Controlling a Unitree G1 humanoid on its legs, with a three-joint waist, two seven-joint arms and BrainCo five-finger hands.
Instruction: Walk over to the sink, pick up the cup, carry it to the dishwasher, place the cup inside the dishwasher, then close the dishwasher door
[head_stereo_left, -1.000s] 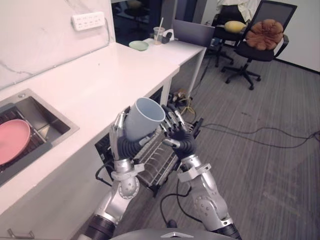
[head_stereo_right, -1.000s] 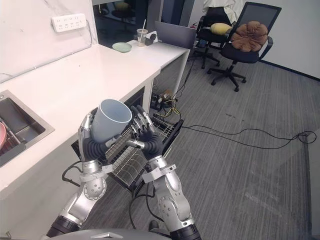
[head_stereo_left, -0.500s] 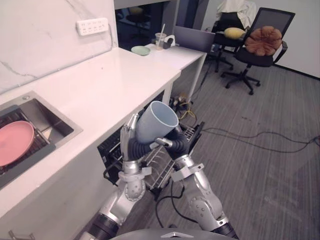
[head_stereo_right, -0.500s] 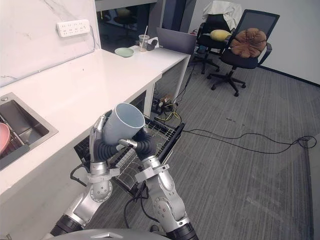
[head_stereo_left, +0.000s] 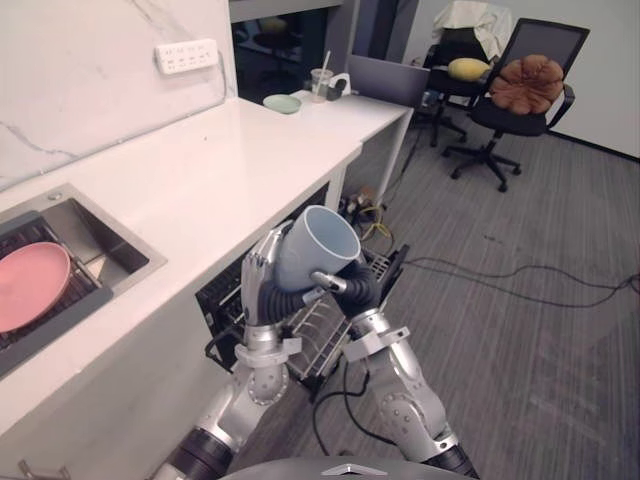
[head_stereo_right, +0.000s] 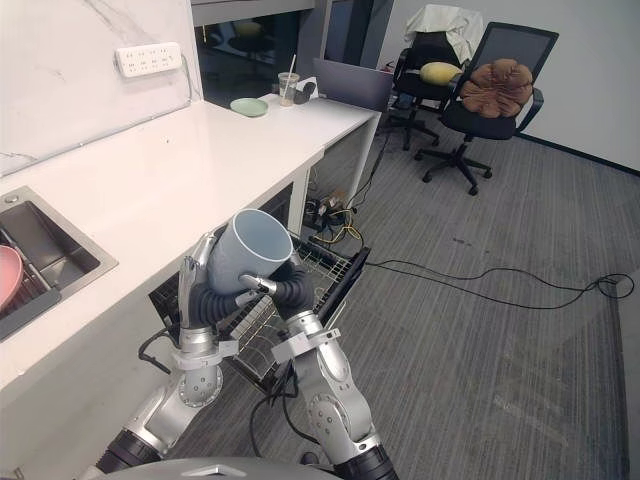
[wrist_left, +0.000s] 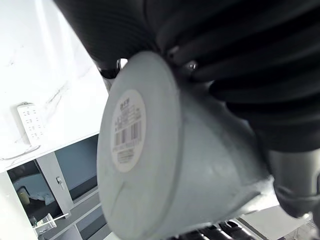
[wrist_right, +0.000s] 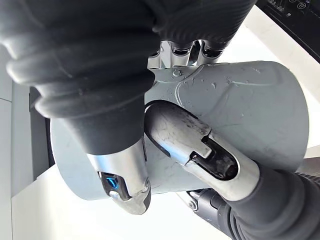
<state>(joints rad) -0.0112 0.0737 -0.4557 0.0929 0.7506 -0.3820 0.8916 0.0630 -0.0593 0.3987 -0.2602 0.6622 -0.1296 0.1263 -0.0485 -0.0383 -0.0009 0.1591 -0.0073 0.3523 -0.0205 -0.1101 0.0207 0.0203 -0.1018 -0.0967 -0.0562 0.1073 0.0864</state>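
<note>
**Two silver hands clasp a pale blue-grey round cup (head_stereo_left: 316, 246) over an open black dishwasher (head_stereo_left: 216, 296).**

The left hand (head_stereo_left: 261, 287) curls its fingers round the cup's near side. The right hand (head_stereo_left: 352, 291) wraps thumb and fingers round the other side. Held off every surface, the cup is tilted with its mouth up and away from the robot, above the dishwasher's pulled-out wire rack (head_stereo_left: 322, 320). The dishwasher is under the white table (head_stereo_left: 200, 160). Farther left, a round pink plate (head_stereo_left: 30, 286) lies in the steel sink (head_stereo_left: 112, 246).

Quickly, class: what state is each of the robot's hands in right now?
Left hand: shut on the pale grey-blue ceramic cup.
Right hand: shut on the same cup.
</note>
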